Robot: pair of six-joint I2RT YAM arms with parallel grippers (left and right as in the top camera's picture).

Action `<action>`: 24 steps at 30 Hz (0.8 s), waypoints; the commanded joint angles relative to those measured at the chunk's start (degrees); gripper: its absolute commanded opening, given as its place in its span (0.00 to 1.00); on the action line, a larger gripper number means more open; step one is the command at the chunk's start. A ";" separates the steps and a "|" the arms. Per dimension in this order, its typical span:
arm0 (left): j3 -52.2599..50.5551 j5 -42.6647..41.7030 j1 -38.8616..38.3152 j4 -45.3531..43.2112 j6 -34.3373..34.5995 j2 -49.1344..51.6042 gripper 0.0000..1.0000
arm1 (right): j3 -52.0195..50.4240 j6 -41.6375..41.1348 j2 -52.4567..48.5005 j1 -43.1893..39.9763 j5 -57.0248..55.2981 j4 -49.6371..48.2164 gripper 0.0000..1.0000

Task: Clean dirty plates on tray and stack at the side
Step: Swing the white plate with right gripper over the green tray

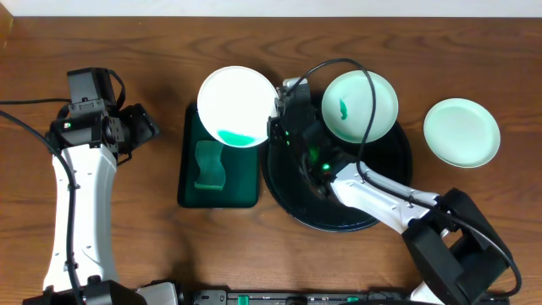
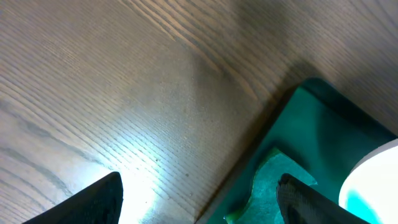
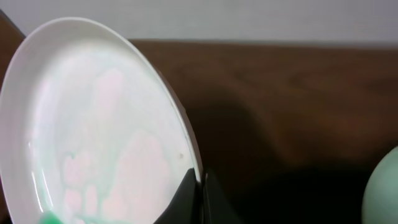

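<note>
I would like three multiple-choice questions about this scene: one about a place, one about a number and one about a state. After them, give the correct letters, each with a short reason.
1. What lies below the plate that the right gripper holds?
A. the dark green tray
B. a towel
C. a cup

2. How many plates are in view?
A. two
B. three
C. five

3. In what state is the left gripper?
A. shut on a cup
B. shut and empty
C. open and empty

Answers:
1 A: the overhead view shows the held plate over that tray's upper end.
2 B: one is held, one sits on the black tray, and one lies on the table.
3 C: its fingers stand wide apart with nothing gripped between them.
</note>
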State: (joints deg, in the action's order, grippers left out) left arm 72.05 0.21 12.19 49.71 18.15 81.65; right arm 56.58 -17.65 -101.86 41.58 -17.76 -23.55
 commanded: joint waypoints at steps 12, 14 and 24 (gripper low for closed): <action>0.61 0.48 0.17 0.22 0.09 -0.04 0.79 | 0.87 48.13 -0.37 7.48 -9.44 -20.11 0.01; 0.61 0.48 0.17 0.22 0.09 -0.04 0.79 | 0.87 54.62 -0.37 8.31 -9.46 -21.94 0.01; 0.61 0.48 0.17 0.22 0.09 -0.04 0.79 | 0.87 75.23 -0.37 10.69 -11.80 -31.71 0.01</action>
State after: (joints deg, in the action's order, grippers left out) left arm 72.05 0.21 12.19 49.71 18.15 81.65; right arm 56.62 49.63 -101.89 51.20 -28.21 -53.17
